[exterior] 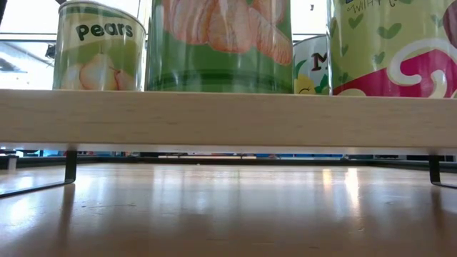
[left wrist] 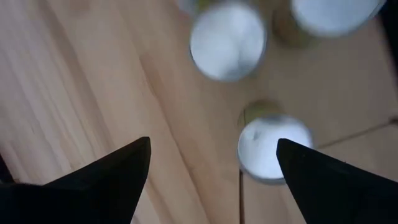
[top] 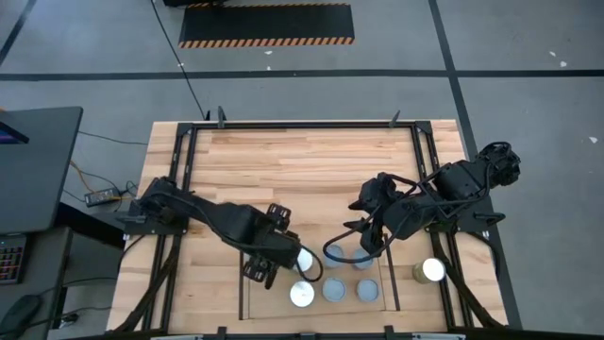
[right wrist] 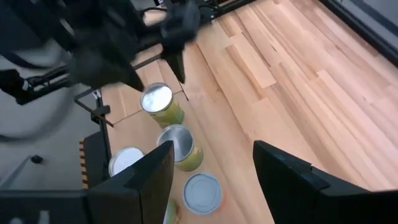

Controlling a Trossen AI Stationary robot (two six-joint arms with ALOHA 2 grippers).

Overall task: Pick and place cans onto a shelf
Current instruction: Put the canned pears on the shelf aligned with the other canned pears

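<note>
Several olive-sided cans stand upright on their bases on the light-wood shelf at the table's near edge. Two have bright white tops; others have grey-blue tops. One more white-topped can stands to the right, outside the shelf's rods. My left gripper hovers open and empty just left of the upper white-topped can, above cans in its wrist view. My right gripper is open and empty above the far row of cans.
The table-wide black frame borders the wooden table; its far half is bare wood. The two arms are close together over the shelf. The low view shows labelled cans, one marked pears, on the shelf board.
</note>
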